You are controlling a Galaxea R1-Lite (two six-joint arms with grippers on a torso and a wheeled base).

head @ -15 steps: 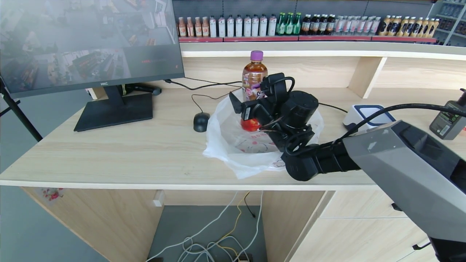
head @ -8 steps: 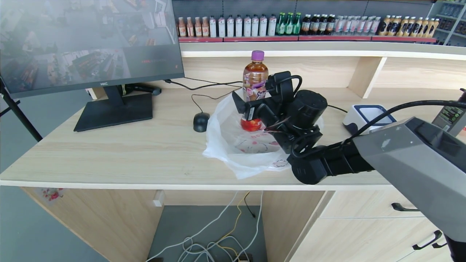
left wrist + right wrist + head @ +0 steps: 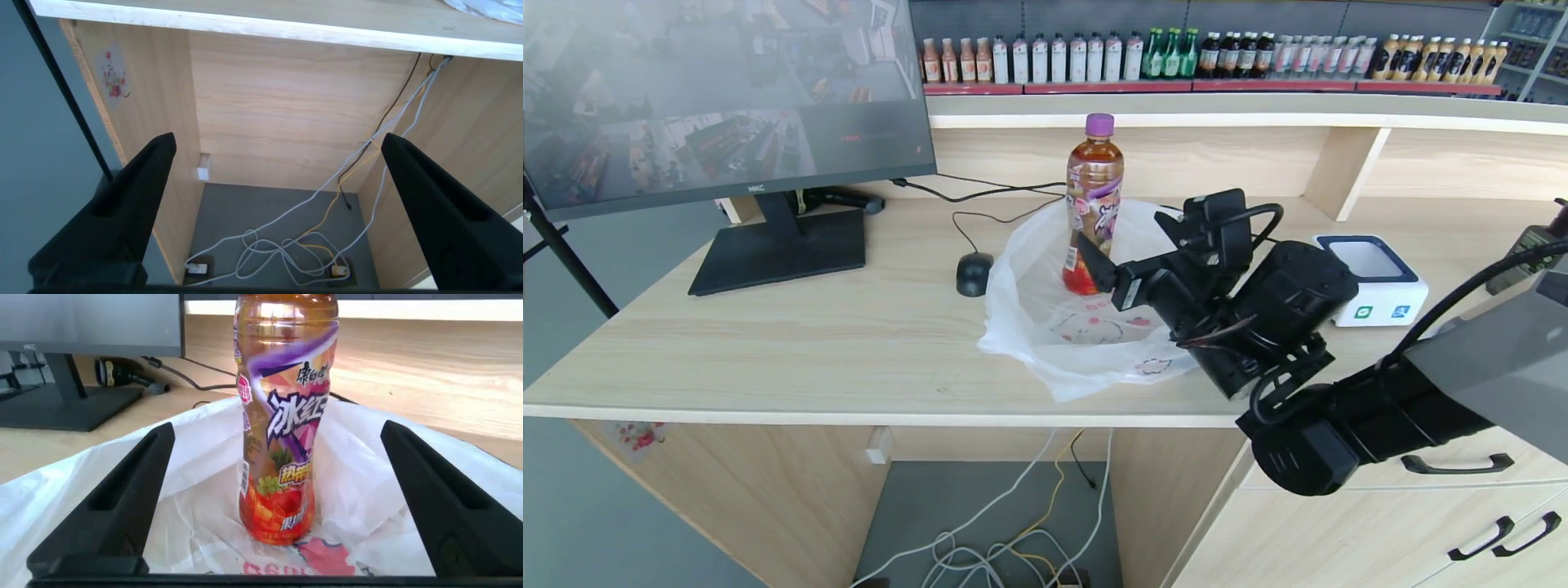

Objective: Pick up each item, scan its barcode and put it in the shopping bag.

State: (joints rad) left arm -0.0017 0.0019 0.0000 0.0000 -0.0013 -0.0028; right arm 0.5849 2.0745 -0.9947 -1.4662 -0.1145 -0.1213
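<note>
Right gripper beside the shopping bag, fingers spread wide and holding nothing. The bottle stands free between and ahead of the fingertips, as the right wrist view shows. The left gripper hangs low in front of the desk, its fingers likewise spread and empty, facing the cables under the worktop.

Hazards, as judged from this arrangement:
- The bottle is tall and narrow, and it rests on loose film rather than bare wood. A sideways brush from the near finger, which lies close to the bottle's lower part, would probably tip it.
- The bag's rim is slack and stands up around the bottle. A fingertip that snags the film could drag bag and bottle together toward the desk edge.
- A toppled bottle could roll out of the bag's mouth toward the mouse or the scanner.

The bottle is upright inside the open mouth of the white, thin, crumpled bag, which lies on the desk between the mouse and the scanner. It is clear plastic with a waisted body and a purple cap, and it is filled with amber liquid. A purple-and-white label wraps the middle, with red fruit printed at the base — a smooth, rigid surface likely to slip under a light grip.
</note>
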